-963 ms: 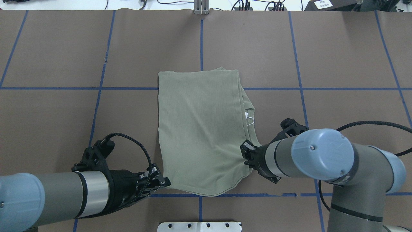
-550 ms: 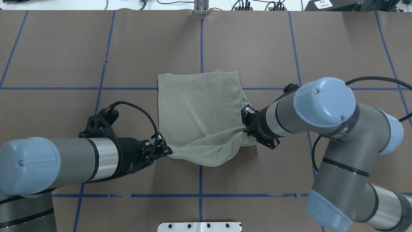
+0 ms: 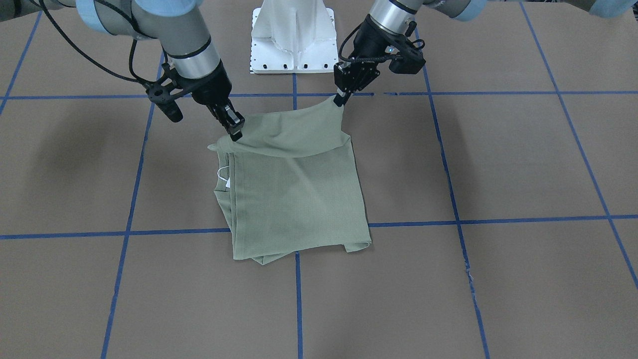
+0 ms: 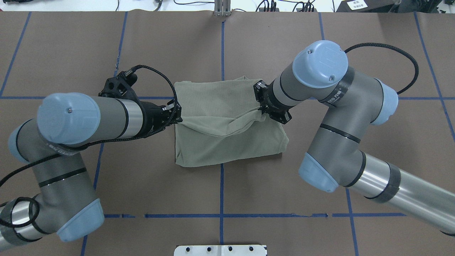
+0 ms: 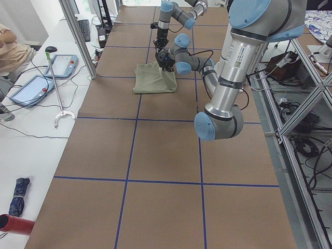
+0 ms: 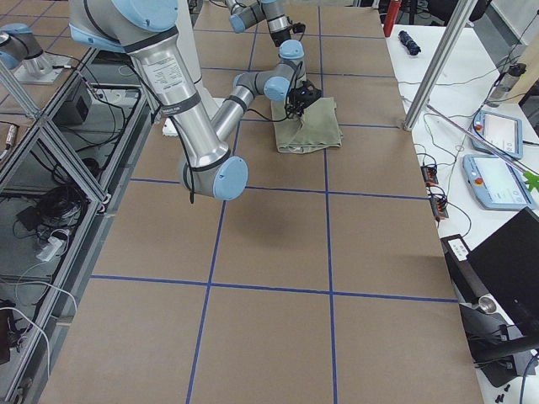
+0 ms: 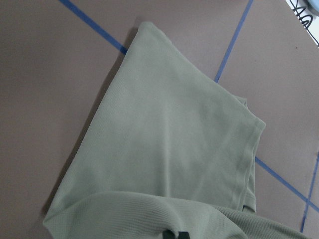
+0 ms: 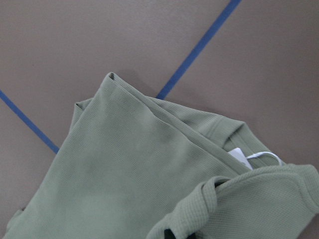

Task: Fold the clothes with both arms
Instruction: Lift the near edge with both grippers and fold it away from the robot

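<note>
One sage-green shirt (image 4: 227,149) lies in the middle of the table (image 4: 284,53), folded into a rough rectangle across a crossing of the blue tape lines (image 4: 221,42). Its edge toward the robot is lifted off the lower layers. That raised edge sags in a shallow curve between two pinch points. The left gripper (image 4: 177,115) has its fingers closed tight on one corner of the edge, and the right gripper (image 4: 262,109) is clamped the same way on the other corner. From across the table both sets of fingertips look narrow, with cloth bunched between them. There are two arms, one on each side, both bent over the cloth and reaching in toward each other. One white hang tag (image 3: 227,183) with its loop peeks from the stacked layers on the right arm's side, where a ribbed edge shows too (I can't count how many layers are stacked there). In both wrist views the fingertips are only dark specks at the bottom edge, mostly buried in fabric. One white pedestal base (image 3: 294,40) stands between the arms, its top cut off by the frame. Off to the side, two tablets (image 5: 67,65) rest on a white bench, and one person (image 5: 13,49) is only partly in view.
</note>
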Controlling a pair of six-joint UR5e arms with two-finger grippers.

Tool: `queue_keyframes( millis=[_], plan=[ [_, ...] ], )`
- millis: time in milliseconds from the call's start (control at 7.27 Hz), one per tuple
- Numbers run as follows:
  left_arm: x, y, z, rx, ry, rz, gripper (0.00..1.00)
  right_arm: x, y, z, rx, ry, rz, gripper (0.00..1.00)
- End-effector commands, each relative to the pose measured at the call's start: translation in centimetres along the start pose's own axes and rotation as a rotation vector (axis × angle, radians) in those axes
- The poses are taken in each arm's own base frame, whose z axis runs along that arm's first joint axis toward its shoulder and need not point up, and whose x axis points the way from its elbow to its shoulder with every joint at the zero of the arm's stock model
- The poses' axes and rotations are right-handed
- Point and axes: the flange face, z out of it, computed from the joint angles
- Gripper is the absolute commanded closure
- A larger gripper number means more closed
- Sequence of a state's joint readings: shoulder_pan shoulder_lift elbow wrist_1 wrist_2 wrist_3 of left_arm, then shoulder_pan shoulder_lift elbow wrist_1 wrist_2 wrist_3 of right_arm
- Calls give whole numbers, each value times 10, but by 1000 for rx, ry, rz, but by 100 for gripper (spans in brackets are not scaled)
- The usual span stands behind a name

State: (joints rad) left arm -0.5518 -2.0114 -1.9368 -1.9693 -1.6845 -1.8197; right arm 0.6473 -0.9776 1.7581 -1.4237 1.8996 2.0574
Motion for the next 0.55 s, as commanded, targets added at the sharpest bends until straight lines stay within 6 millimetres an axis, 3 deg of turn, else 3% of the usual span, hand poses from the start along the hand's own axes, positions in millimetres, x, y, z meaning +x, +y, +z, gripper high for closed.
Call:
queue_keyframes(
  millis=[0, 138, 413],
  plan=[
    [5, -48, 41, 64, -2, 22, 100, -34, -23, 38, 9, -27, 7, 100],
    [0, -60, 66, 73, 5, 21, 100, -38, -31, 51, 5, -29, 8, 100],
    [6, -90, 95, 105, 10, 47, 100, -44, -44, 75, 9, -30, 8, 100]
  ],
)
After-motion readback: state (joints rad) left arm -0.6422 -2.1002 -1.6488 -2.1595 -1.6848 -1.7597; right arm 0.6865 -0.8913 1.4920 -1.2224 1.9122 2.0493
